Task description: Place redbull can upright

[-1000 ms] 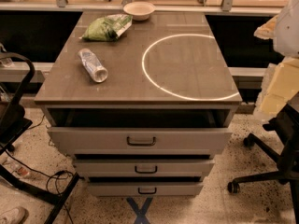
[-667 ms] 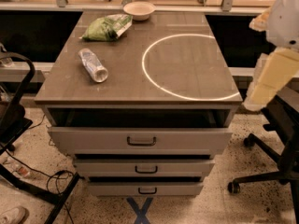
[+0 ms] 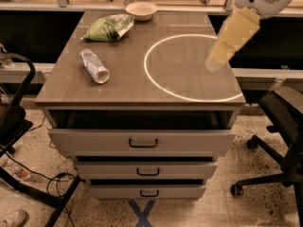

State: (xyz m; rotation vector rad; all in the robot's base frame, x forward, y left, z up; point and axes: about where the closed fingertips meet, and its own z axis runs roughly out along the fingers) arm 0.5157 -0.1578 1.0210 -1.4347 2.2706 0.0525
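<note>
The redbull can (image 3: pixel 94 66) lies on its side on the left part of the grey tabletop (image 3: pixel 128 86), one round flat end facing the front. My gripper (image 3: pixel 213 63) comes in from the upper right on a cream-coloured arm (image 3: pixel 235 34). It hangs over the right side of the table, above the right edge of a white ring (image 3: pixel 156 82) marked on the top. It is far to the right of the can and holds nothing that I can see.
A green crinkly bag (image 3: pixel 108 28) and a small white bowl (image 3: pixel 141 11) sit at the back of the table. Below the top are three drawers (image 3: pixel 142 143), the upper one pulled out a little. An office chair (image 3: pixel 284 141) stands at right and a black frame (image 3: pixel 19 126) at left.
My arm has swung left from beside the table's right edge to over its right side. The can, bag and bowl have not moved.
</note>
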